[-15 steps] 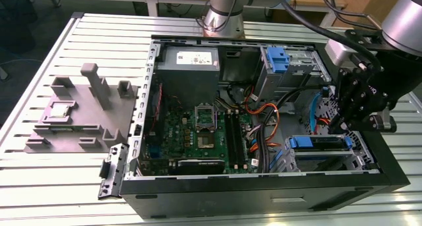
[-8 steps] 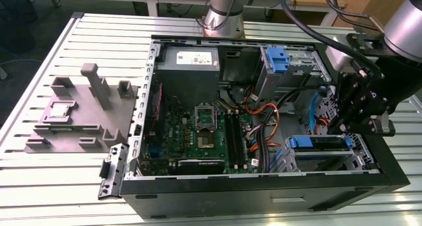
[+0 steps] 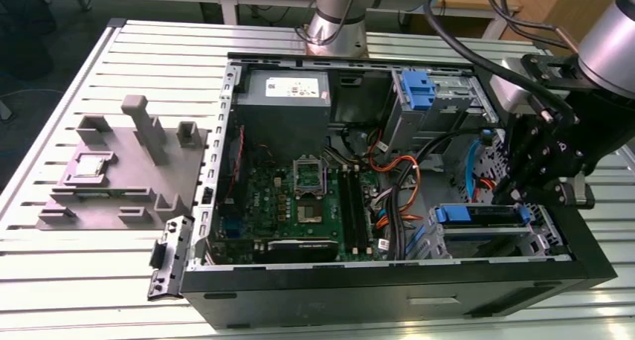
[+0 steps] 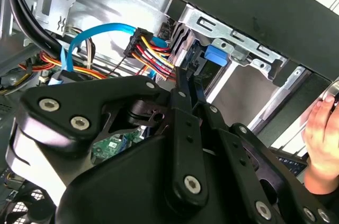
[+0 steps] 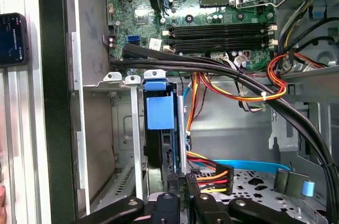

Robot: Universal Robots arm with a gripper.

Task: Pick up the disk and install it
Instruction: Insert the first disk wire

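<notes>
The disk [image 3: 481,215] lies in the drive cage at the front corner of the open computer case [image 3: 397,295], on the exterior view's right, its blue carrier facing up. In the first wrist view the disk [image 5: 159,112] stands edge-on in its slot between metal rails. The carrier's blue tab [image 4: 216,54] also shows in the second wrist view, under the cage's rim. My gripper [image 3: 518,197] hangs just above the cage, beside the disk. Its thin black fingers [image 5: 173,189] are pressed close together at the disk's near end, and they seem to hold something thin between them.
Orange, red and yellow cable bundles [image 5: 233,94] and a blue flat cable [image 4: 100,29] run close by the cage. A grey metal box [image 3: 288,94] and an upright blue latch [image 3: 417,87] sit at the case's back. A grey fixture [image 3: 119,176] lies on the slatted table. A person's hand [image 4: 320,139] rests outside the case.
</notes>
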